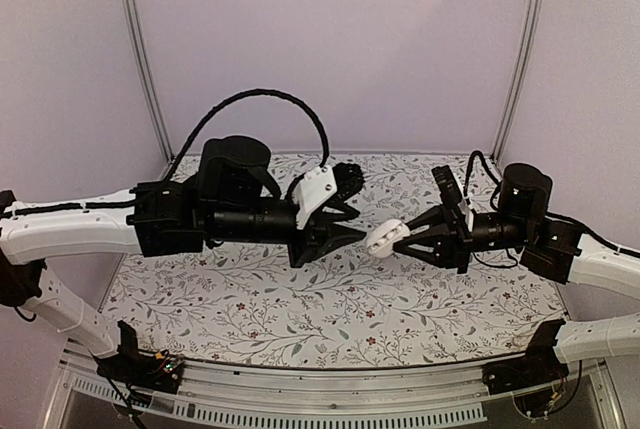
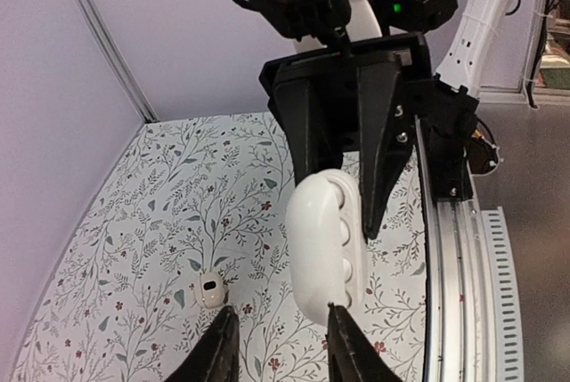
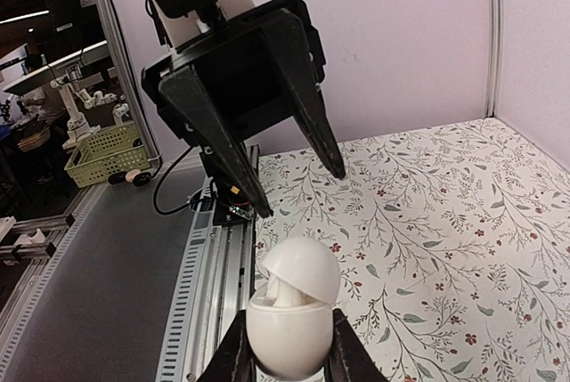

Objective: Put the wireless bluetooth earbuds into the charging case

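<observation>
- Right gripper (image 1: 396, 236) pinches the charging case (image 1: 383, 238) in mid-air above the table (image 1: 300, 309). The left gripper (image 1: 352, 225) faces it, partly open and holding nothing.
- Floral-print tabletop, pale lilac walls (image 1: 330, 39), and metal posts (image 1: 142, 59) at the back corners.
- The case's long axis runs in line with the right gripper. Its lid (image 3: 303, 266) end points toward the left gripper, and the lid is ajar.
- One earbud (image 2: 211, 290) lies on the table. It does not show in the top view. The lid does not hide the sockets.
</observation>
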### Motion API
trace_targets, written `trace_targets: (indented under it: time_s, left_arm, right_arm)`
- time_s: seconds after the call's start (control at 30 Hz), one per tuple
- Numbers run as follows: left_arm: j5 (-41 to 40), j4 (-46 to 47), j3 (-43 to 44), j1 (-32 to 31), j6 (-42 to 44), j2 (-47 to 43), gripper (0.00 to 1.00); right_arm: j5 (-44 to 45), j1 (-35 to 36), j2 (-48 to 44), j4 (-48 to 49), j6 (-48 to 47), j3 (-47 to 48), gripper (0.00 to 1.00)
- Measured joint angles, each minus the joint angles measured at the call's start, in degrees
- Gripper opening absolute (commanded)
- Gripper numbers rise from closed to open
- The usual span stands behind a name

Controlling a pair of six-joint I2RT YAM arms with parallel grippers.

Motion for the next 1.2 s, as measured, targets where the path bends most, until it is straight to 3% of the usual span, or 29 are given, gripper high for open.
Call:
trace_targets:
  time_s: [0.17, 0.47, 1.07, 1.2]
  left_arm:
    - [4.7, 1.4, -2.7, 1.7, -1.4, -4.2, 0.43]
    - [10.8, 2.3, -1.9, 1.7, -1.9, -2.5, 0.40]
    - [2.2, -0.8, 2.5, 1.6, -1.6, 2.5, 0.38]
    - [1.4, -1.4, 2.3, 1.8, -1.6, 2.3, 0.43]
  right_arm:
    - [0.9, 0.0, 0.2, 0.0, 0.0, 0.1, 0.00]
    - [1.0, 0.0, 0.5, 0.0, 0.0, 0.2, 0.00]
    - [-5.1, 0.0, 0.3, 0.8, -0.9, 0.2, 0.00]
    - [-5.4, 0.0, 0.0, 1.2, -0.9, 0.2, 0.00]
